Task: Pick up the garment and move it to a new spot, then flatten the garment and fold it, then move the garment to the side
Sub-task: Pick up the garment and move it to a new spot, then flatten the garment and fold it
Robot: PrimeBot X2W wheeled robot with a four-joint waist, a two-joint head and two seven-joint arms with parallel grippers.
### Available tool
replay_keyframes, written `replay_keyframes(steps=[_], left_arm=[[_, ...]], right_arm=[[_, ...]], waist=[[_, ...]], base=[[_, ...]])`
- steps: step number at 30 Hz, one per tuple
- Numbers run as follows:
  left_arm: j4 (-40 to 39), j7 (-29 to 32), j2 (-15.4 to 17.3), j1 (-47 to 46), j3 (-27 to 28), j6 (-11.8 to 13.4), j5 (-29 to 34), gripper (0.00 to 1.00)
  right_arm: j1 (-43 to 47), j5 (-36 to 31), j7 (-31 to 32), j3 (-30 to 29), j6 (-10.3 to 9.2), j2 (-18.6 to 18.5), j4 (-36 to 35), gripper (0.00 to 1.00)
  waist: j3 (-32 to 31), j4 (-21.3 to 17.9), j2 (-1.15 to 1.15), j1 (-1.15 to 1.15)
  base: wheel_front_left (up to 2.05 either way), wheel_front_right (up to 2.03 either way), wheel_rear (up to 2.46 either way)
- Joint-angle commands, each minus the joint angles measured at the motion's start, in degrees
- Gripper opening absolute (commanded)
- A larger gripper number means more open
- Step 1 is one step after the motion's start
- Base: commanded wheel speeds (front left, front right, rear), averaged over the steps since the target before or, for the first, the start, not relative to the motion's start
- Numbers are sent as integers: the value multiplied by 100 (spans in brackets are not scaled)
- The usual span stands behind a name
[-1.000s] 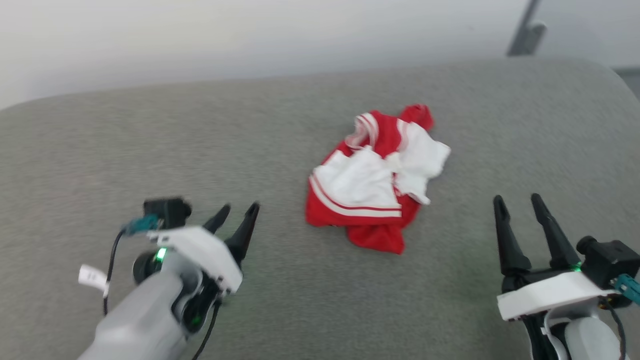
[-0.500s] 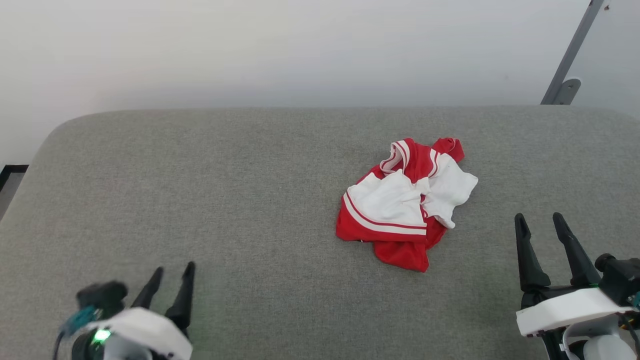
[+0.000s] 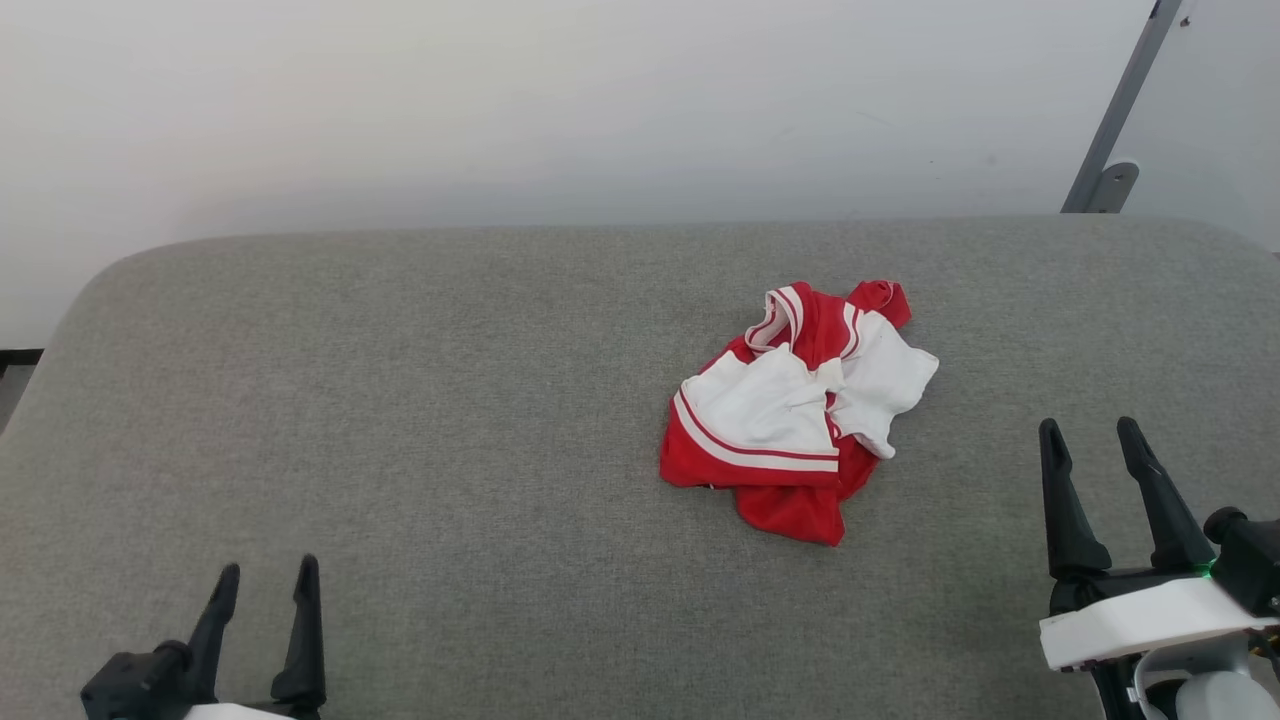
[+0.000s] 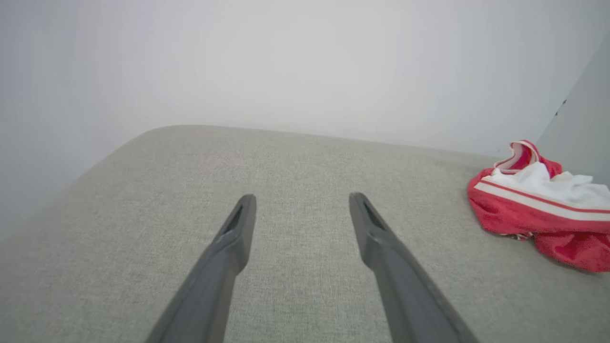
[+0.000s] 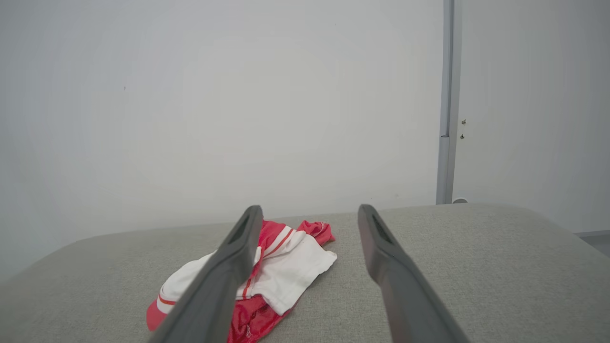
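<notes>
Grey cushion is found bearing the garment, crumpled right of centre, judged light and limp, best pinched at the striped collar, seemingly uppermost; left gripper and right gripper are held open, empty, clear of it.

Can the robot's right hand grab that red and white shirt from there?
Probably yes. The right gripper is open, and only bare grey cushion lies between it and the crumpled shirt.
</notes>
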Motion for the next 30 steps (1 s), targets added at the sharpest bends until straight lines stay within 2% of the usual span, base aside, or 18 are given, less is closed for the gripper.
replay_keyframes(steps=[1,11,24,27,30], left_arm=[[-243,-13,-121,98,173,-76,257,100],[-711,-13,-462,259,384,-204,935,100],[-797,-13,-526,293,304,-215,1000,100],[-827,-13,-562,242,280,-216,999,100],[-857,-13,-614,162,207,-216,1000,100]], right_arm=[[45,-13,-29,-18,-2,21,-47,100],[84,-7,-29,3,-2,42,-101,100],[89,27,-29,9,-2,-6,-21,100],[77,37,-29,-6,-2,-44,293,100],[-235,-16,245,117,-2,-254,775,100]], waist=[[-3,-10,0,0],[14,-67,0,0],[73,-71,0,0],[109,-26,0,0],[218,28,0,0]], base=[[0,0,0],[0,0,0],[0,0,0],[0,0,0],[0,0,0]])
